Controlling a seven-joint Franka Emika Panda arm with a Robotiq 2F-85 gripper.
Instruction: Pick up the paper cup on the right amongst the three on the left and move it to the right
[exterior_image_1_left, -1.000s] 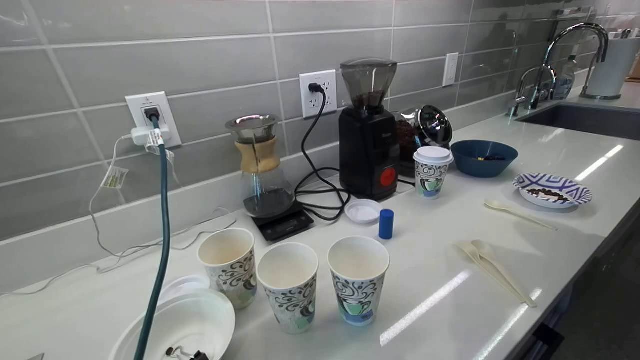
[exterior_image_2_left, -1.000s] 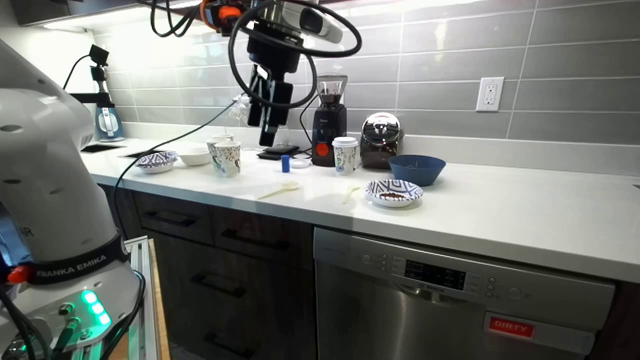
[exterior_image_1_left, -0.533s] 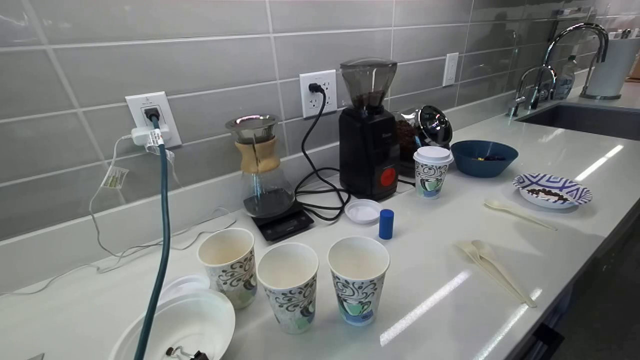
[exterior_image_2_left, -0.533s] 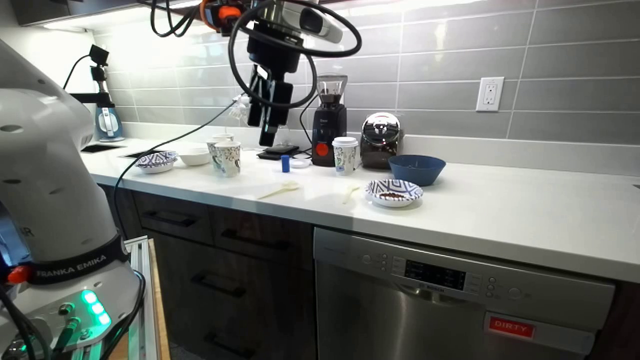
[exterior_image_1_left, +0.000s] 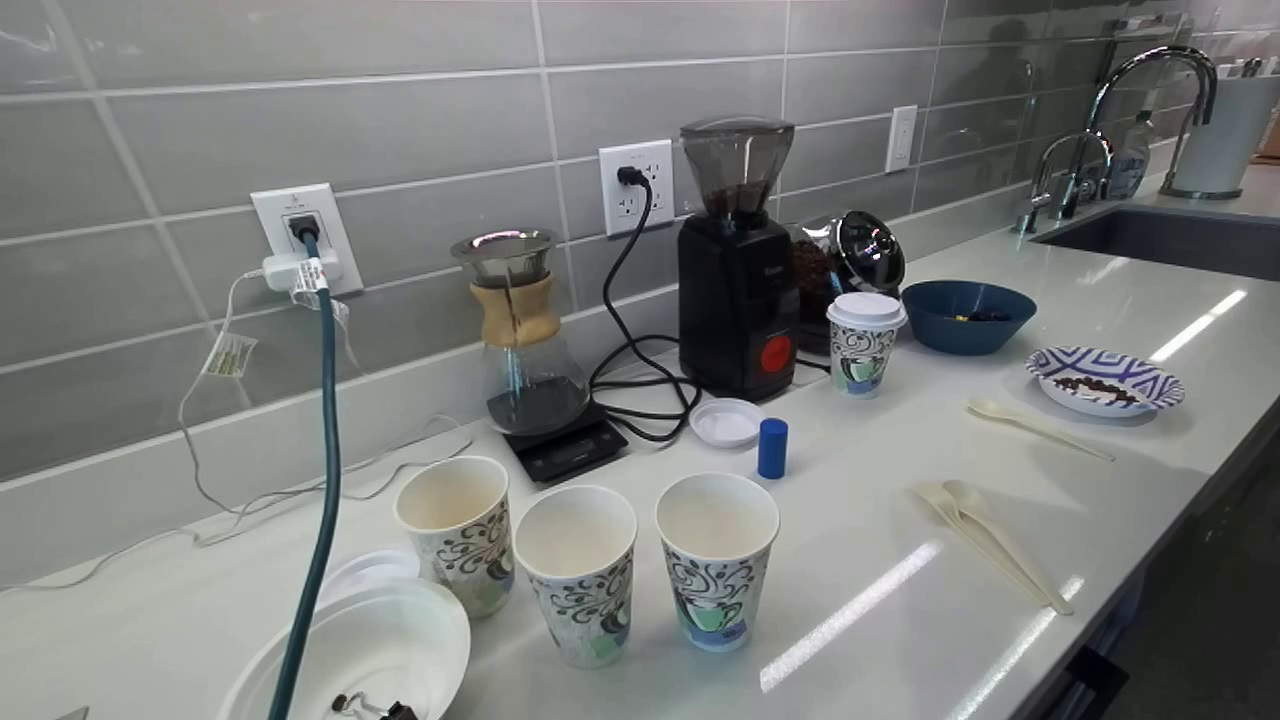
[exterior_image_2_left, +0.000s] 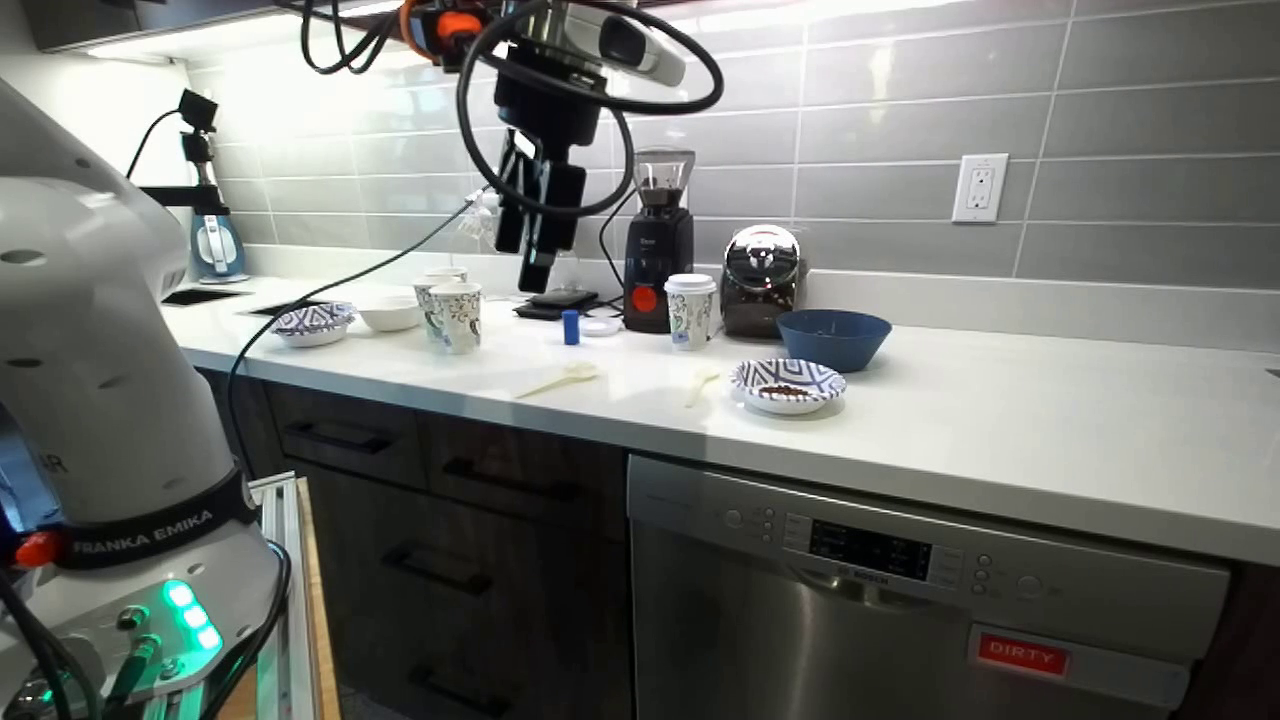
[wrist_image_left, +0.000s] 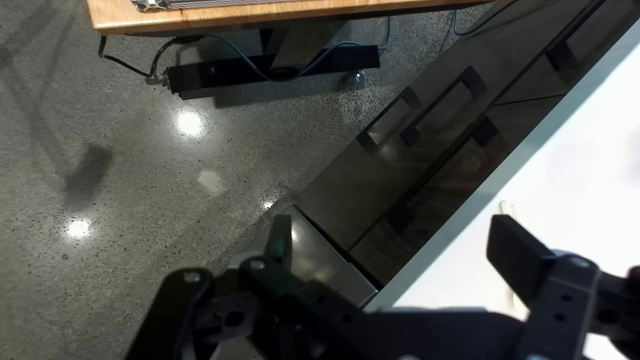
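Teal-blue print marks the lower body of the paper cup (exterior_image_1_left: 718, 575), upright at lower centre in an exterior view, with a middle cup (exterior_image_1_left: 588, 600) and a left cup (exterior_image_1_left: 468, 550) beside it, mouths up. At lower left, a white bowl (exterior_image_1_left: 400, 640) holds a binder clip (exterior_image_1_left: 400, 712). Right of centre, a lidded cup (exterior_image_1_left: 862, 355) stands under its white lid (exterior_image_1_left: 866, 311); a blue bowl (exterior_image_1_left: 955, 338) contains dark pieces (exterior_image_1_left: 985, 316) too small to name, and a patterned paper bowl (exterior_image_1_left: 1110, 362) cradles brown beans (exterior_image_1_left: 1092, 388). More beans sit low in the hopper (exterior_image_1_left: 735, 150) of a black coffee grinder (exterior_image_1_left: 735, 300). White countertop (exterior_image_1_left: 840, 520) stretches from the paper cup to pale spoons (exterior_image_1_left: 1008, 548) lying near its front edge at lower right.

In the wrist view, the gripper (wrist_image_left: 395, 242) spreads its fingers wide apart across the lower half of the frame. The countertop's edge cuts diagonally between them from upper right to lower centre, with dark drawer fronts (wrist_image_left: 350, 195) and a speckled floor (wrist_image_left: 165, 155) to its left.

In an exterior view, the gripper hangs at upper centre, pointing down, well apart from the cups, which overlap left of centre; to their left sit the white bowl and a second patterned bowl (exterior_image_2_left: 315, 338). The countertop's front edge slopes from middle left to lower right above a stainless Bosch dishwasher (exterior_image_2_left: 880, 640), white surface running past the blue bowl to the frame's right side.
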